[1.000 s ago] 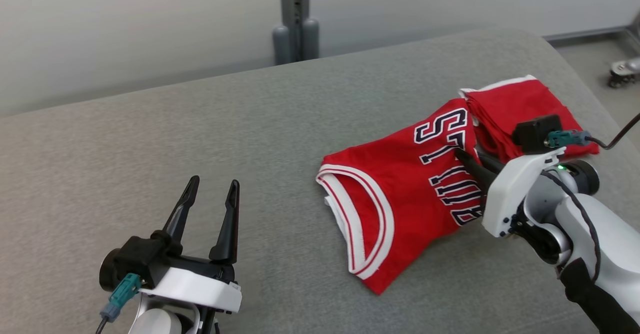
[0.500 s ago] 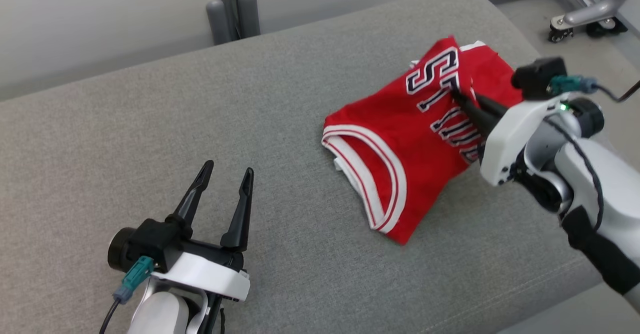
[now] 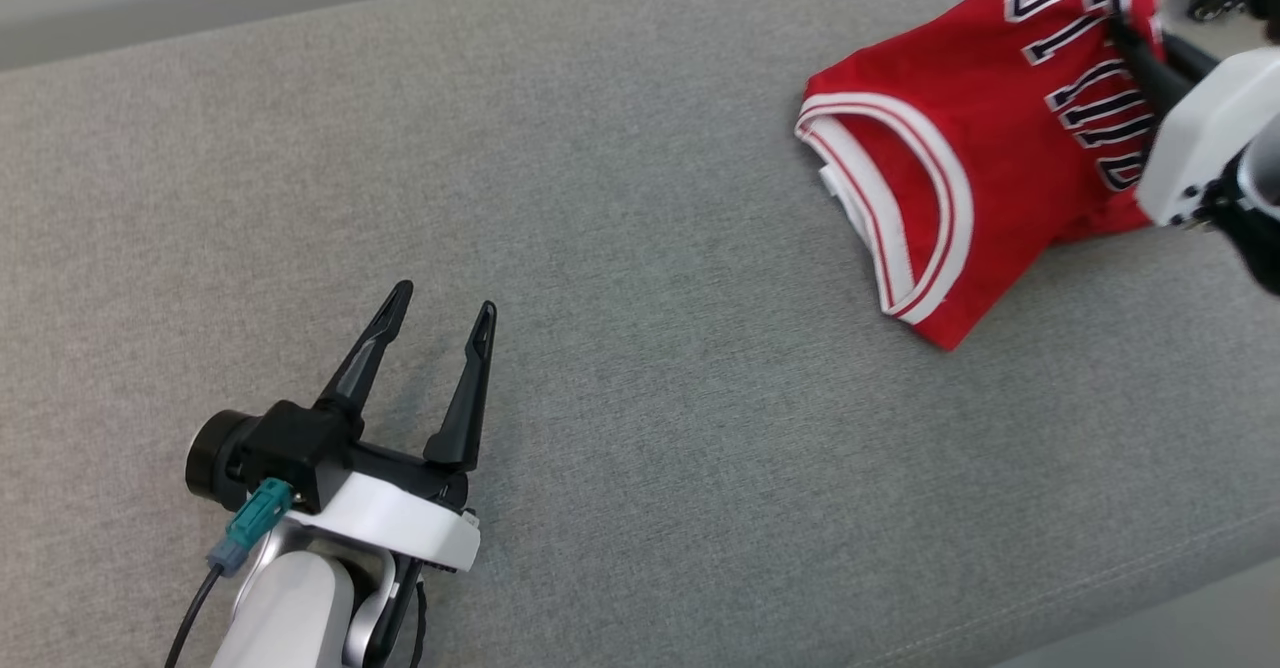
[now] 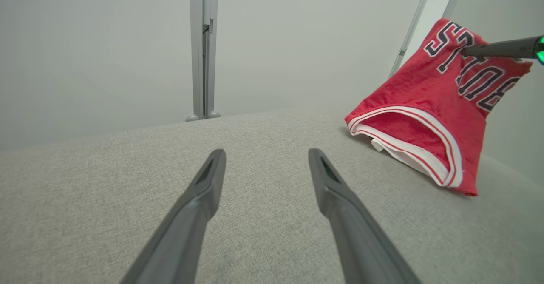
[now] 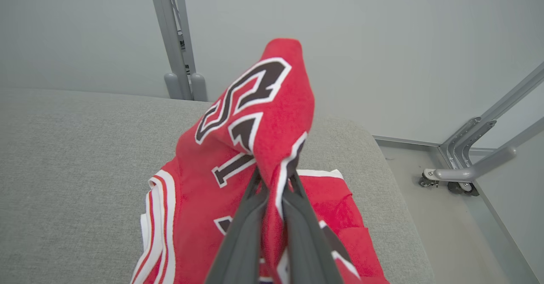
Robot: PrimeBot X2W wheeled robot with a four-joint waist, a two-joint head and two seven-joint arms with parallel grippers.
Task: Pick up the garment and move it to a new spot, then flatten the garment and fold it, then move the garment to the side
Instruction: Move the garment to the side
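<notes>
Your left gripper (image 3: 445,298), lower left: fingers spread, above grey cushion (image 3: 640,248). Red jersey (image 3: 960,178), upper right: neck end on cushion, lettered fold raised. Your right gripper (image 3: 1120,26), upper right edge: fingers pinching that fold. Navy white-edged lettering: "S" readable, rest unclear.

White wrist housing (image 3: 395,533), dark tapered fingers (image 3: 360,368), teal cable connector (image 3: 250,526)

Jersey (image 3: 960,178) top cut off @ pic edge; lettering partly covered; right jaws' tips buried in fabric fold.
</notes>
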